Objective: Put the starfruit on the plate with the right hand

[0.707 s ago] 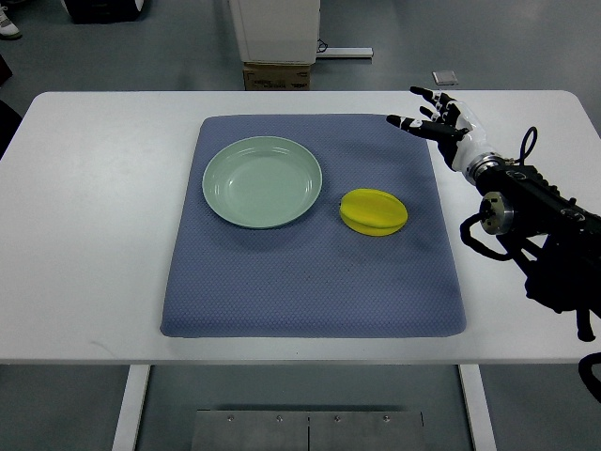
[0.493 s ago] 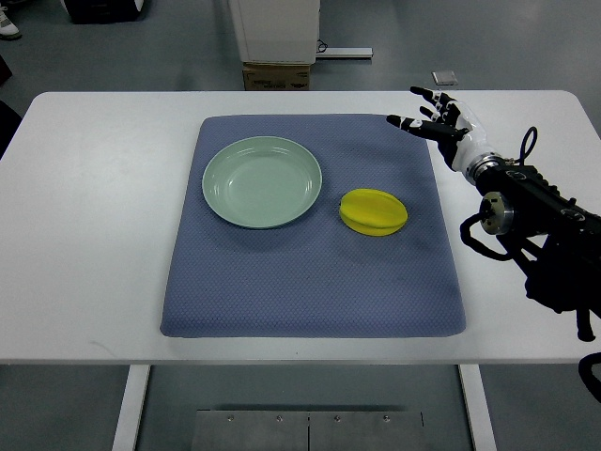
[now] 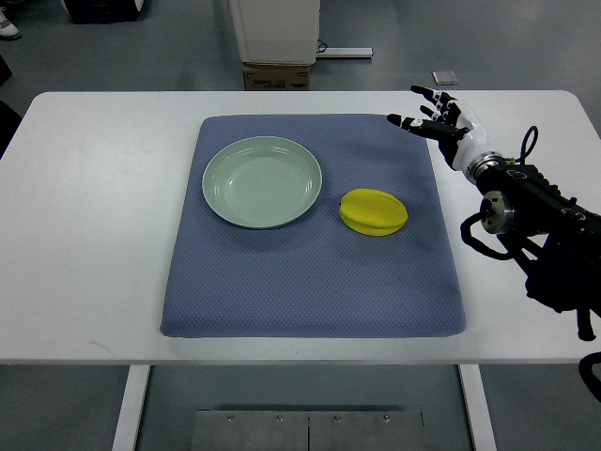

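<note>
yellow starfruit [image 3: 374, 211] lies on its side on a blue-grey textured mat [image 3: 315, 282], toward the mat's right half, touching nothing else. just to its left, with a narrow strip of mat between them, sits a pale green plate [image 3: 262, 181], round and shallow, with nothing on it. the mat covers the middle of a white table [image 3: 94, 225]. the right hand [image 3: 439, 120] hovers over the far right corner of the mat, well apart from the fruit and farther from the camera than it. its fingers [image 3: 409, 122] are spread and point toward the picture's left, with dark tips on white segments, and they grip nothing. behind the hand, the black right arm [image 3: 531, 211] with its cables runs along the table's right side to the picture's right edge. beyond the far edge of the table, on the grey floor, a cardboard box [image 3: 276, 75] stands beneath a white cabinet [image 3: 275, 30]. a small grey square object [image 3: 445, 78] lies on the floor behind the hand; what it is cannot be told.
</note>
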You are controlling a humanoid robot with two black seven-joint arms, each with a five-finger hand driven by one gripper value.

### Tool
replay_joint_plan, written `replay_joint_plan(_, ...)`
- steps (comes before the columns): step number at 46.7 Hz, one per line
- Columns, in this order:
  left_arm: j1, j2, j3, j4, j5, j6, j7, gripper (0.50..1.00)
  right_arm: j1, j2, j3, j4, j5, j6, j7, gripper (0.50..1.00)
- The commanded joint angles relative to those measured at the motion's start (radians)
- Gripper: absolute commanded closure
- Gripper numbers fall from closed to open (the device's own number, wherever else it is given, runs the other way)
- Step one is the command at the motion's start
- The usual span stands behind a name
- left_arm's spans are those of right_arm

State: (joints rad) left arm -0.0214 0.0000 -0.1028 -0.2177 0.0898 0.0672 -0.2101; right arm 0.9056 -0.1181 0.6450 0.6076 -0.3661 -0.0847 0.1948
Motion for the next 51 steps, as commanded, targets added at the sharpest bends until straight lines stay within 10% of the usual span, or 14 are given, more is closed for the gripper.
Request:
replay_joint_plan(1, 0.0, 0.0, 0.0, 0.0, -0.001, 0.0, 0.0, 0.5, -0.002, 0.0, -0.001, 0.0, 0.0, 0.0, 0.0, 0.5)
replay_joint_plan(51, 0.0, 0.0, 0.0, 0.0, -0.001, 0.0, 0.0, 0.5, -0.01, -0.009, 0.001, 0.004, 0.0, 0.002, 0.003, 0.5)
